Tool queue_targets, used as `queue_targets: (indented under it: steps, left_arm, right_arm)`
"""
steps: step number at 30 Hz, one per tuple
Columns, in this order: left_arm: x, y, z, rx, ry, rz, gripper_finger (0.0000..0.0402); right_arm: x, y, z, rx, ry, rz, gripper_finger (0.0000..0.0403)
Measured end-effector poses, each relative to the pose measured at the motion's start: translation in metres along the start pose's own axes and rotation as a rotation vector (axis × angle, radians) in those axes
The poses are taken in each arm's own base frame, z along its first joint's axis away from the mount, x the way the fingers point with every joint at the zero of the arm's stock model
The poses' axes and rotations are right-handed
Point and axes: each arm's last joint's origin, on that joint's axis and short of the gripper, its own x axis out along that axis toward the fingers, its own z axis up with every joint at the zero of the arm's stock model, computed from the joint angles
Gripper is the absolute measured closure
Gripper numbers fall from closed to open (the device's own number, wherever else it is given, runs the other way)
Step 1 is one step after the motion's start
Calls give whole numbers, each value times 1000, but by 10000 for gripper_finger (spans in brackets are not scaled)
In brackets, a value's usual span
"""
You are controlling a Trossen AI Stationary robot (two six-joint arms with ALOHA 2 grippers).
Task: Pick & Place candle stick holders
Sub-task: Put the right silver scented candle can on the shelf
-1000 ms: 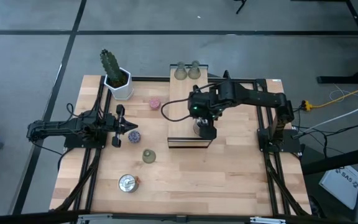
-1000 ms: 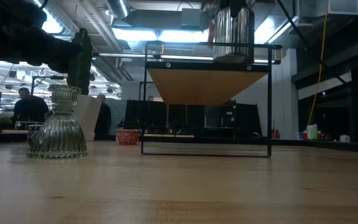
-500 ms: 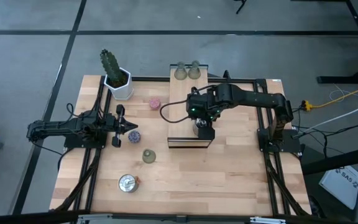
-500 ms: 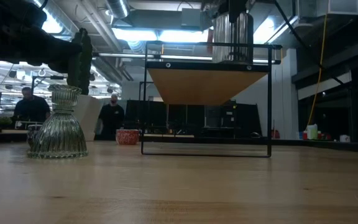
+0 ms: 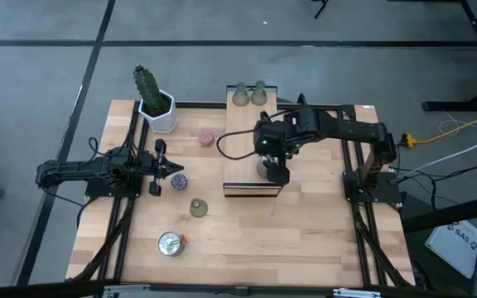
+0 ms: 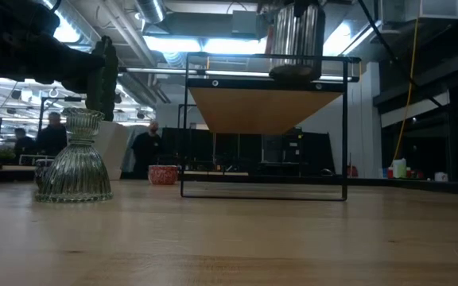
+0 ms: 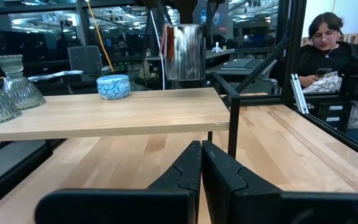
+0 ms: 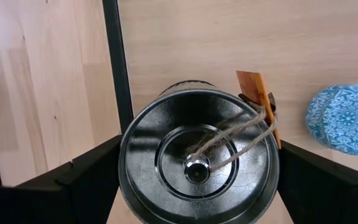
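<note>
A shiny silver candle stick holder (image 8: 197, 163) with a twine loop and a brown tag (image 8: 257, 93) hangs just above the near end of the raised wooden board (image 5: 240, 165), with my right gripper (image 5: 272, 171) shut on it. A blue holder (image 7: 114, 86) and two green glass holders (image 5: 248, 93) stand on the board. On the table stand a pink holder (image 5: 206, 136), a purple one (image 5: 177, 178), a green one (image 5: 198, 207) and a second silver one (image 5: 171, 243). My left gripper (image 5: 178, 170) waits shut at the left, beside the purple holder. My right gripper holds the silver holder by its round outer wall (image 8: 129, 177), one finger (image 8: 92, 177) on each side, coming from above and pointing steeply down. The holder stays upright, its closed top toward the wrist camera. Its base (image 7: 184, 78) is a little clear of the board.
A cactus in a white pot (image 5: 156, 103) stands at the far left corner. The board rests on a black metal frame (image 6: 344, 127) with open space beneath. Black rails (image 5: 127, 223) run along both table sides. People show in the room behind.
</note>
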Motion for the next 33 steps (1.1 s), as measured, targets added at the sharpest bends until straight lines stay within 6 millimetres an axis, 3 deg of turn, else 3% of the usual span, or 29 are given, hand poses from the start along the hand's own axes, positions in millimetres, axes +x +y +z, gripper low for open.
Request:
queue_targets:
  steps: [10, 18, 24, 33]
  left_arm:
    - [0, 0, 0, 0, 1, 1, 395]
    - [0, 0, 0, 0, 4, 1, 395]
    - [0, 0, 0, 0, 3, 2, 395]
    - [0, 0, 0, 0, 4, 2, 395]
  right_arm:
    - [8, -1, -9, 0, 2, 0, 38]
    - [8, 0, -8, 0, -15, 3, 38]
    - [23, 1, -11, -2, 29, 6, 38]
    - [24, 3, -9, -28, 11, 13, 38]
